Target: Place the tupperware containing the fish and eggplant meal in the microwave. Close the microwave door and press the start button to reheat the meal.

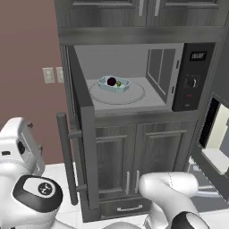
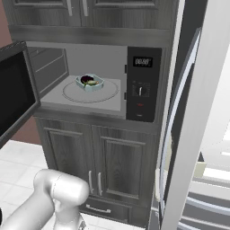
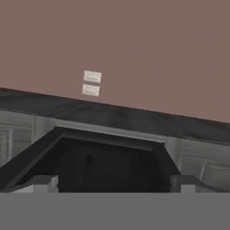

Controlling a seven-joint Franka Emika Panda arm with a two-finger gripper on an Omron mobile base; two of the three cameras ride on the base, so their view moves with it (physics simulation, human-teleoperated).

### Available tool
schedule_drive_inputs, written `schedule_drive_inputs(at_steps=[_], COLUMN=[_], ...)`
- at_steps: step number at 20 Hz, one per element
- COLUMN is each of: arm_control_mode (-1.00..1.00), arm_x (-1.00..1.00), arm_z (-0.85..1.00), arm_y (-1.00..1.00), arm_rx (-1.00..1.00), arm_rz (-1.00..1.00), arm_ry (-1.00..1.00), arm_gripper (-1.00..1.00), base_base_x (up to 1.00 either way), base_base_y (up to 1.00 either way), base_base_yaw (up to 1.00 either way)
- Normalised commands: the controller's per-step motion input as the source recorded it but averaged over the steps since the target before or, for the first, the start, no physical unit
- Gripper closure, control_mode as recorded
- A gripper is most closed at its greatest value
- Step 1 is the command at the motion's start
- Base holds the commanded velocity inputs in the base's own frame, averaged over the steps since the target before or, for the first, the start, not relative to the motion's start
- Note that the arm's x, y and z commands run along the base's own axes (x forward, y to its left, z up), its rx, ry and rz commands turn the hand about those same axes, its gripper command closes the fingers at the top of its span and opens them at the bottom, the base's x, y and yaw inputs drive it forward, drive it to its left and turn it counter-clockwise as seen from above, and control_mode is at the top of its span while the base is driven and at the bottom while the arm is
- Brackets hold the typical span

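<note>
Tupperware (image 1: 114,84) w/ eggplant (image 1: 111,81) and a yellowish-green bit sits on the glass turntable (image 1: 134,96) inside the microwave (image 2: 141,85), so placing looks done.

Next is prob. closing the microwave door (image 1: 85,129). It stands swung wide out to the left, edge-on in left base view, its long vertical bar handle (image 1: 67,156) on the outer side, arm's white links low beside it.

Right base view shows the door's dark glass face (image 2: 15,92) plus control panel dial (image 2: 140,90).

Hand view looks at brown wall w/ two outlets (image 3: 91,83) over a dark frame. Can't tell how far apart the claw's jaws are, or whether it holds anything.
</note>
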Motion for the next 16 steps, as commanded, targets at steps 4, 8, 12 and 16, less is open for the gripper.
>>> schedule_drive_inputs(at_steps=[4,8,12,16], arm_control_mode=[-1.00,-1.00,-1.00,-1.00], arm_x=[0.59,0.22,0.00,-0.05], arm_z=[-0.15,-0.09,-0.12,-0.12], arm_y=[0.00,-0.33,-0.76,-0.99], arm_rx=[-0.06,-0.03,0.00,0.00], arm_rz=[-0.15,-0.19,-0.22,-0.23], arm_ry=[0.00,0.01,0.00,0.00], arm_gripper=[-1.00,-1.00,-1.00,-1.00], base_base_x=[0.00,0.00,0.00,0.00], base_base_y=[0.00,0.00,0.00,0.00], base_base_yaw=[0.00,0.00,0.00,0.00])
